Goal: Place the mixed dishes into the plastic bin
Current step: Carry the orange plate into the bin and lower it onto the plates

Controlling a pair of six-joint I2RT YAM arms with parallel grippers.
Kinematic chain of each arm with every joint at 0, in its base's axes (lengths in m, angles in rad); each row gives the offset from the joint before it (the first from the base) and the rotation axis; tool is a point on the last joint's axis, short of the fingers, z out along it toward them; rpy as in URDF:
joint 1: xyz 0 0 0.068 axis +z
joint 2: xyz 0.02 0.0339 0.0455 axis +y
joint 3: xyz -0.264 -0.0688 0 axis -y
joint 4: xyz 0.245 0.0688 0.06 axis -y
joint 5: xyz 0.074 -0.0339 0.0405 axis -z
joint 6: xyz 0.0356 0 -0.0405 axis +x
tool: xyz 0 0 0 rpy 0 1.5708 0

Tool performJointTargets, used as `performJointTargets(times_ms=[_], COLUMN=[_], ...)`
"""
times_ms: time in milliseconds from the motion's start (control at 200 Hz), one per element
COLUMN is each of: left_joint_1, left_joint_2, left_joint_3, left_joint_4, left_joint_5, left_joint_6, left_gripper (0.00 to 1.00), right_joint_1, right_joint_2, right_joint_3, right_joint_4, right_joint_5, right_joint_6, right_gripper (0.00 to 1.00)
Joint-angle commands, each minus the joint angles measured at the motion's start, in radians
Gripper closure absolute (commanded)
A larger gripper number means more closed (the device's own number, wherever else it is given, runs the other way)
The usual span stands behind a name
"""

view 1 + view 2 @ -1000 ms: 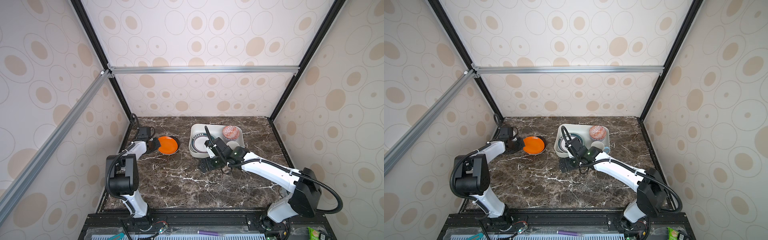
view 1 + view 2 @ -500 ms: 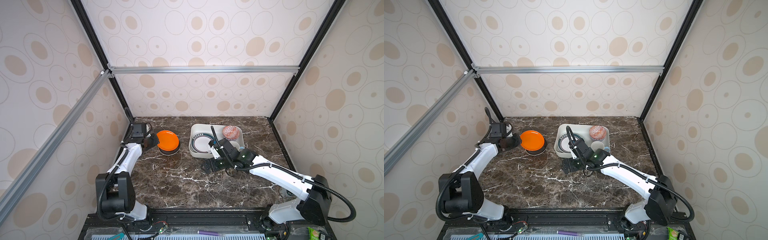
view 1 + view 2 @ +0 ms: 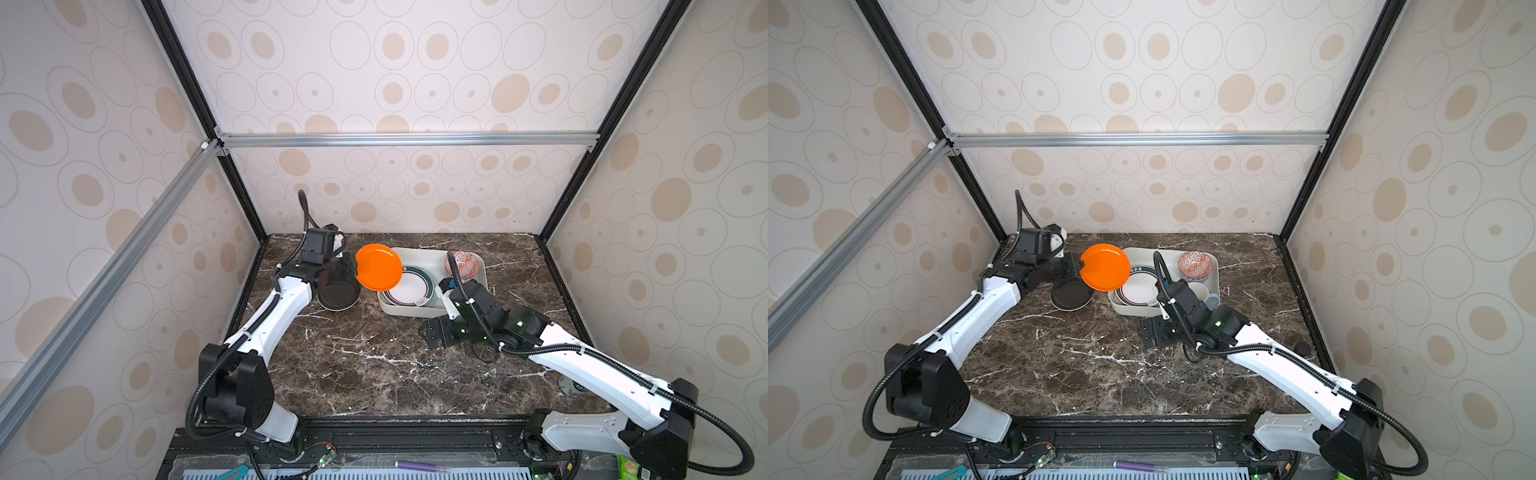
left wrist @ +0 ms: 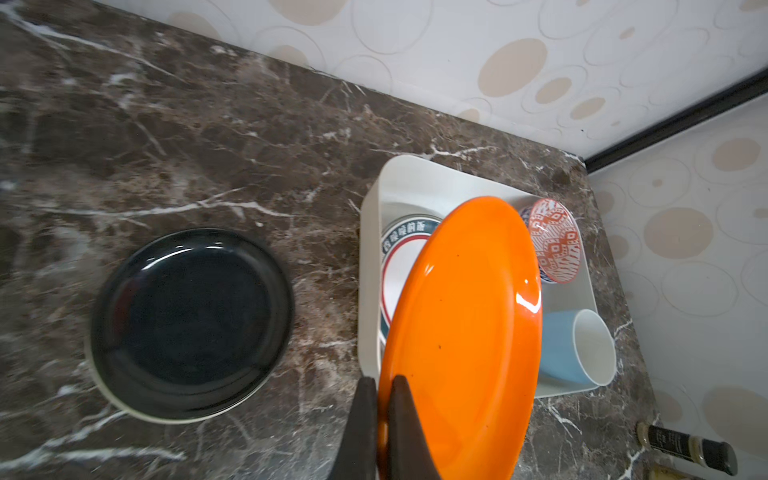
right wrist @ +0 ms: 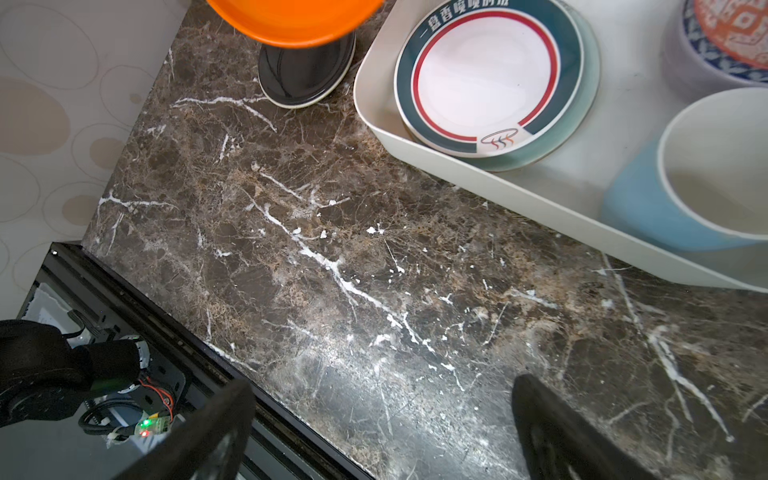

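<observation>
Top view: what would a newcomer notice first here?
The orange plate, pinched at its rim by the left gripper, hangs tilted over the left end of the white bin. A black plate sits on the table beside the bin, and the right gripper is open near its front.

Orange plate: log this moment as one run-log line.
left end effector: shut on orange plate, raised, tilted, near bin | right end effector: open, empty | black plate: on table, outside bin
</observation>
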Motion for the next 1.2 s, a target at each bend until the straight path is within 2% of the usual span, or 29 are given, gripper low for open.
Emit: performJointTargets(times_ms=[0, 350, 685, 925, 975, 1065, 1195], left_joint_1=[-0.052, -0.155, -0.163, -0.163, -0.162, -0.163, -0.162], left_joint_2=[0.095, 0.365, 0.499, 0.538, 0.541, 0.534, 0.514], left_joint_3=[0.061, 0.221, 0.311, 0.346, 0.349, 0.342, 0.332], left_joint_4=[0.055, 0.084, 0.069, 0.038, 0.035, 0.038, 0.044], left_joint_5=[0.000, -0.007, -0.020, -0.051, -0.053, -0.059, -0.061], left_joint_6=[-0.037, -0.062, -0.067, -0.052, -0.048, -0.042, -0.039], left_gripper=[1.00, 1.00, 1.00, 1.00, 0.92, 0.71, 0.56], right_joint_1=[-0.007, -0.007, -0.026, -0.063, -0.066, -0.068, -0.069], right_joint_2=[-0.050, -0.146, -0.152, -0.152, -0.151, -0.146, -0.143], right_joint_3=[-0.026, -0.047, -0.051, -0.058, -0.058, -0.053, -0.048], right_joint_4=[-0.061, -0.152, -0.182, -0.181, -0.180, -0.179, -0.180], right_joint_5=[0.058, 0.152, 0.173, 0.151, 0.148, 0.143, 0.140], right_joint_6=[0.025, 0.032, 0.015, 0.001, 0.001, -0.001, -0.001], right_gripper=[0.00, 0.00, 0.00, 0.00, 0.00, 0.00, 0.00])
